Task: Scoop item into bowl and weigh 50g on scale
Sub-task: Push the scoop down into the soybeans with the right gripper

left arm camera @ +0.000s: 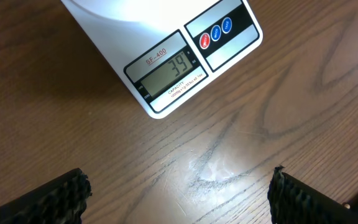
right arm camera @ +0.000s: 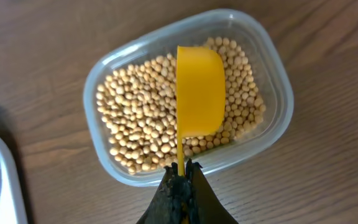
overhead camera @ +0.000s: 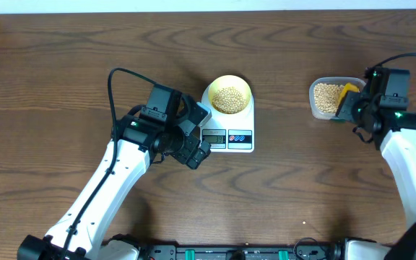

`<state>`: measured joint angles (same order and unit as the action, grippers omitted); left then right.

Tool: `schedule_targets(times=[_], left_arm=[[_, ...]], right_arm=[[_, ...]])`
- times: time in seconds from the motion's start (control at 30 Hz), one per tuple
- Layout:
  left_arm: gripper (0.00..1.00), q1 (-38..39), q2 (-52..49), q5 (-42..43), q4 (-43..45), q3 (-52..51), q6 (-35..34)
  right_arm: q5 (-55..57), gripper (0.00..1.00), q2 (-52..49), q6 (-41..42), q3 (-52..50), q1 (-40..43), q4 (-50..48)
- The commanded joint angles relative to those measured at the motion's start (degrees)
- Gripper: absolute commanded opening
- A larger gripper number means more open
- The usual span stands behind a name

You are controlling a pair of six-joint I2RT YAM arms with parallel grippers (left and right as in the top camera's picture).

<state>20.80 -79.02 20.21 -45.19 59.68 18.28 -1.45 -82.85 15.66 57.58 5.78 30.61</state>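
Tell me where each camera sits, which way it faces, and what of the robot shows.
Overhead: above the table, looking straight down; left arm, right arm, scale, bowl, container.
Left wrist: on the left arm, facing down at the scale's display; the open left hand, fingertips in the bottom corners.
Right wrist: on the right arm, facing down into the container of beans; the right hand shut on the yellow scoop.
Shared: overhead and left wrist see the scale; overhead and right wrist, the container.

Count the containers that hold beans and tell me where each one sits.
2. The yellow-green bowl stands on the white scale in the middle of the overhead view. The clear plastic tub sits off to its right, under the yellow scoop held by the right gripper.
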Motion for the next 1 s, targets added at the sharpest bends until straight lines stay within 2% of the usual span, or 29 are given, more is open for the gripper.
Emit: schedule_targets(times=[0.0,0.5,0.97], left_arm=[[0.94,0.13,0.15,-0.37,-0.22,-0.11,0.98],[0.94,0.13,0.13,-0.37,-0.22,-0.11,0.98],[0.94,0.13,0.15,-0.37,-0.22,-0.11,0.98]], right_arm=[[0.83,0.01,-2.73,-0.92,0.37,0.24,0.0],[-14.95,0.01,-4.57,-0.85,0.37,0.26,-3.43],[-21.27,0.01,-4.59,2.84,0.37,3.78,-2.78]])
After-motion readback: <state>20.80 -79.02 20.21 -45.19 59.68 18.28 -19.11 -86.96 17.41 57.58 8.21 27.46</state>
